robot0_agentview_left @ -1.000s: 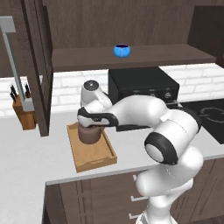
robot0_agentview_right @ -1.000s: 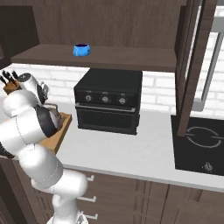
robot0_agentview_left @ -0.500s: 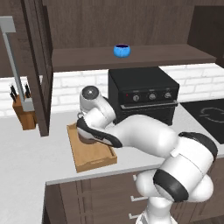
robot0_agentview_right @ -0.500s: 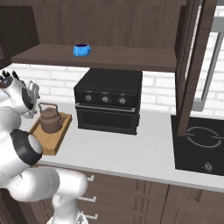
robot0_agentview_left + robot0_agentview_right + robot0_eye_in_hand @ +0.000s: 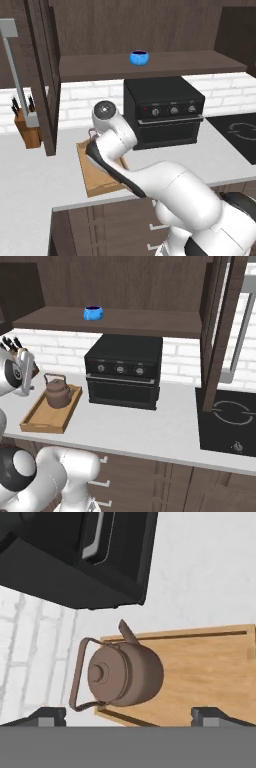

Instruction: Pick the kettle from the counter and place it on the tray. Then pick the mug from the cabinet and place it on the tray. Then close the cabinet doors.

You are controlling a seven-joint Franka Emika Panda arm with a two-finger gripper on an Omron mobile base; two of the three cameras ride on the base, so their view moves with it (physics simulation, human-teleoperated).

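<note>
A: Kettle [image 5: 125,675] status?
B: Upright on the tray [image 5: 200,672], at the end nearest the oven [image 5: 124,372] — nothing gripping it.
A: Gripper [image 5: 128,714]?
B: Jaws spread wide, empty, tips either side of the kettle but clear of it.
A: Mug [image 5: 139,57]?
B: On the cabinet shelf [image 5: 165,64], above the oven. Door [image 5: 44,75] hangs open, left of the tray.

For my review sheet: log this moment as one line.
kettle: on tray | gripper: open, above kettle | mug: on cabinet shelf | doors: open
</note>
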